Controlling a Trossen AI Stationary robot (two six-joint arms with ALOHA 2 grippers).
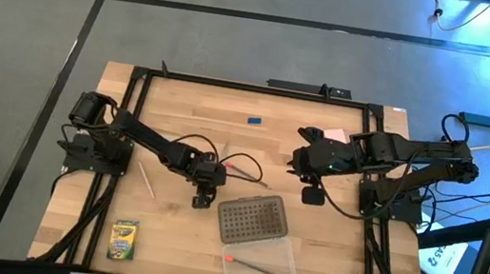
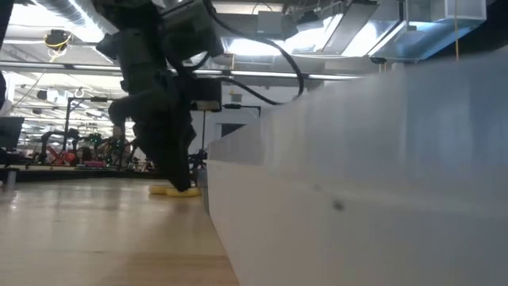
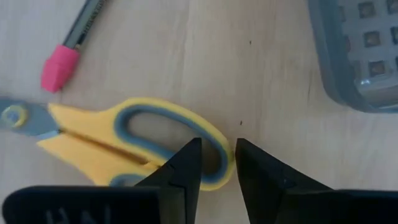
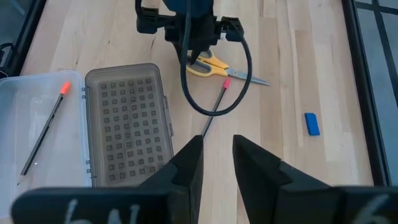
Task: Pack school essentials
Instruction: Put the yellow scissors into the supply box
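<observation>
The left tool (image 3: 216, 168) hangs low over the yellow scissors (image 3: 124, 143) at the middle of the worktop (image 1: 182, 109), its two fingers set narrow with one handle loop's rim showing in the slot between them. No grip looks closed yet.

The risk, as it appears, lies in that thin purchase: the fingers straddle only the loop's outer edge, so a squeeze could pinch the rim off-centre and let the scissors swing or slide flat along the wood. A drop too far could press the fingertips into the worktop. The grey lid (image 3: 360, 56) sits just beside the tool, and a sideways correction could knock it.

In the right wrist view the scissors (image 4: 217, 67) lie flat in the upper middle of the frame, long axis running roughly left to right, handles under the left arm and blades pointing toward the right edge. A pink-tipped pencil (image 4: 214, 112) lies close below them, aslant.

The right tool (image 4: 217, 163) waits above the right side of the worktop, fingers narrowly apart and empty. In the high view a blue eraser (image 1: 253, 119) sits upper centre, a crayon box (image 1: 123, 240) lower left, and the clear case (image 1: 258, 262), lower centre, already carries one pencil (image 1: 251, 266).
</observation>
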